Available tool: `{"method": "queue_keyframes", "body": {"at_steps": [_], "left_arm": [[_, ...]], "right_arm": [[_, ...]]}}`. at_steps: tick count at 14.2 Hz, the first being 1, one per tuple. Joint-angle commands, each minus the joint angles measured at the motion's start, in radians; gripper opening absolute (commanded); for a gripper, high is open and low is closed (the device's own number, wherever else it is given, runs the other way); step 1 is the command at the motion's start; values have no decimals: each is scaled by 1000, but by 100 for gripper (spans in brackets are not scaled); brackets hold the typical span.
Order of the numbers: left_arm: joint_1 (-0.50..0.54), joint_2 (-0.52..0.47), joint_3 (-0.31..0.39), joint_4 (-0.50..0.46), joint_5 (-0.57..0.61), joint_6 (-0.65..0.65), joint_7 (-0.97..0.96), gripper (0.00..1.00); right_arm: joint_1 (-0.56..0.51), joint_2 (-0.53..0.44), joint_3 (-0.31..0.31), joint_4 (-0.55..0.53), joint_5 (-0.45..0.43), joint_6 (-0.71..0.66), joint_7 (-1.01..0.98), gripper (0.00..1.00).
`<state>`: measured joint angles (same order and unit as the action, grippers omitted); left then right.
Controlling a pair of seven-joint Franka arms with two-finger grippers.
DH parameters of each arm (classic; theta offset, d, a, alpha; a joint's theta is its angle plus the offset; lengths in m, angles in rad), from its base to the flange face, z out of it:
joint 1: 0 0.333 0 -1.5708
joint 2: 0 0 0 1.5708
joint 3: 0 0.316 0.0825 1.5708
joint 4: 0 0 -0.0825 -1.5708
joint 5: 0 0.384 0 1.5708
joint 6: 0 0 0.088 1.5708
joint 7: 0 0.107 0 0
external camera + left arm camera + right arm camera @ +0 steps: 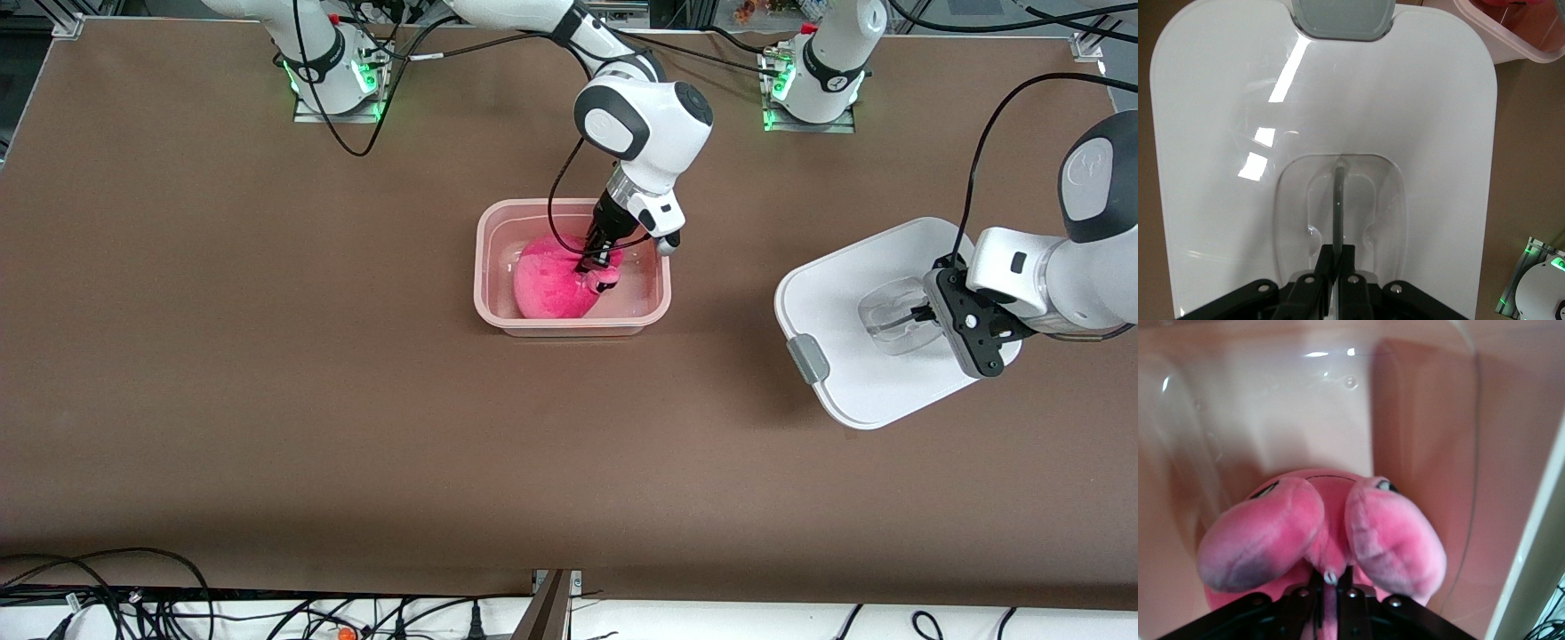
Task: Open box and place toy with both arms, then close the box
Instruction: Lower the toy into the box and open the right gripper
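From the front camera, my right gripper [594, 260] is down inside the pale pink tray base [485, 267], which sits open in the middle of the table [267, 356]. Its fingers are pinched on the hot-pink toy [556, 286], which fills much of the tray and rests against the wall nearest the front camera. My left gripper [925, 313] is toward the left arm's end of the table, well apart from the tray, clamped on the clear recessed handle [889, 313] of the white lid [845, 293]. One grey side clip [807, 358] shows on the lid's edge facing the middle of the table.

In my left wrist view, the left gripper [1337, 250] has its fingers pressed together on the thin ridge in the middle of the clear handle [1298, 220]. The white lid [1238, 100] spreads out beneath, with a grey clip [1341, 17] at its end, and a corner of the pink tray [1511, 37] shows just past it.

In my right wrist view, the right gripper [1331, 577] is closed on a fold of the toy [1331, 500] between its two plump ears. The dark half-lidded eyes peek out above the ears, and the tray's pink wall [1271, 400] rises around the toy.
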<state>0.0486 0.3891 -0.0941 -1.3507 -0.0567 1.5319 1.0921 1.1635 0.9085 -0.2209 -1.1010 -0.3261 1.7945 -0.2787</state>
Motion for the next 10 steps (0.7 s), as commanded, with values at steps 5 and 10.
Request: {"method": "queue_keyframes", "body": {"at_steps": [5,10], "left_arm": [[-3,-3,8,5,-32,-16,23,0],[-4,-3,5,2,-34,-16,26,0]], "right_arm": [[-42,-114,-37,44,148,3,211,100],[-161,-265,-49,44,318,-21,230,100]]}}
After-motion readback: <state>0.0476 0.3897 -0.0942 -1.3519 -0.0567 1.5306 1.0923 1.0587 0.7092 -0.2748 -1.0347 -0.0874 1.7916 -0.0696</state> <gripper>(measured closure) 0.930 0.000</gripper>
